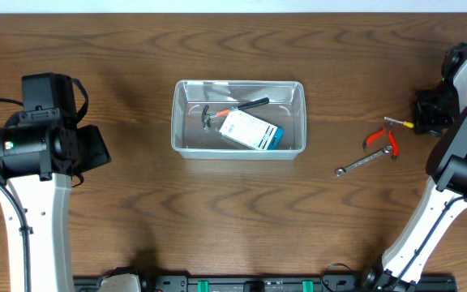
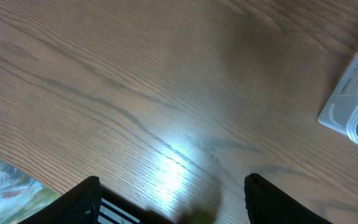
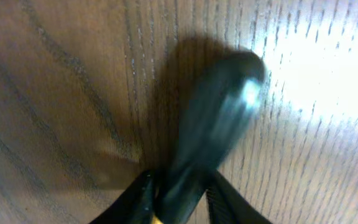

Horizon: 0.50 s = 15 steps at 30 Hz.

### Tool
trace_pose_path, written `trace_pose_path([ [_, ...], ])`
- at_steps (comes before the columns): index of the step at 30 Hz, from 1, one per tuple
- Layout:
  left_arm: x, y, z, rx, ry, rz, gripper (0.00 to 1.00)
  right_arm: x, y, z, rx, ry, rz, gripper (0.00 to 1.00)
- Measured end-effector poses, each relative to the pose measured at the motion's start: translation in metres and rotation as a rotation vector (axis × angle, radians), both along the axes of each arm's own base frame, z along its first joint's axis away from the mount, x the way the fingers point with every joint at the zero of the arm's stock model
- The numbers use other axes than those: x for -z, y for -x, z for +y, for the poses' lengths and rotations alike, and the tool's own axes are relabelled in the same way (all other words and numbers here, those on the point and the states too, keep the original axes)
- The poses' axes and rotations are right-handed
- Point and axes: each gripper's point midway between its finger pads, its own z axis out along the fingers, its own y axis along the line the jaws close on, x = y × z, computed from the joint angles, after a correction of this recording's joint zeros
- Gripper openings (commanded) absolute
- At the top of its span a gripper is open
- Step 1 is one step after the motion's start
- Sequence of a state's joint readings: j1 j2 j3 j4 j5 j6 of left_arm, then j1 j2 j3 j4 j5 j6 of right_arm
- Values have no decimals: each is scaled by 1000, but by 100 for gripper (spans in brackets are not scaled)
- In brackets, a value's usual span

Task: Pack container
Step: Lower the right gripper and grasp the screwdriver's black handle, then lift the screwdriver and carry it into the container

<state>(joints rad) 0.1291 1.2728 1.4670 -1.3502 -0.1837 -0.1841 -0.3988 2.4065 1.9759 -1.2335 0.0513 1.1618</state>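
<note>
Closest to the lens, in the right wrist view, a dark, blurred screwdriver (image 3: 216,124) handle fills the middle of the picture, with the right gripper (image 3: 179,202) at the bottom edge. Its two fingers (image 3: 135,199) are on either side of the handle, still closing on it just above the wooden table (image 1: 136,49). The container (image 1: 175,122), a clear plastic bin, sits at the centre of the table, well apart from both arms. It already holds a hammer (image 1: 235,108) with a black handle and, partly over that, a white-and-blue box (image 1: 250,130). To its right, between the bin and the right arm, red-handled pliers (image 1: 379,138) and a silver wrench (image 1: 365,162) lie loose on the wood. At the far left the left gripper (image 2: 173,183) hangs over bare wood, its fingers spread wide with nothing between them. From where I stand, the step in hand looks like picking up the screwdriver, with the packing partly done and three tools still outside the bin. The next move would call for lifting the screwdriver clear of the pliers beside it, carrying it left over the bin's rim, and letting go above a free spot near the box. Only the overhead view shows the bin's contents and the waiting tools. The right wrist view shows the fingers at the handle most closely, though blur hides how near they are to it. The left wrist view alone confirms the empty, spread fingers and catches one corner of the bin.
</note>
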Motion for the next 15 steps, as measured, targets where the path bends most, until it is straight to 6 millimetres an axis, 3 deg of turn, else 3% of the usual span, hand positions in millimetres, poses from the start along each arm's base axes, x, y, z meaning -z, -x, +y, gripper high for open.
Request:
trace_pose_path([
  [5, 0, 0, 0, 0, 0, 0, 66, 0, 0, 1, 0, -3, -1, 25],
  [15, 0, 0, 0, 0, 0, 0, 67, 1, -13, 1, -5, -18, -57, 10],
])
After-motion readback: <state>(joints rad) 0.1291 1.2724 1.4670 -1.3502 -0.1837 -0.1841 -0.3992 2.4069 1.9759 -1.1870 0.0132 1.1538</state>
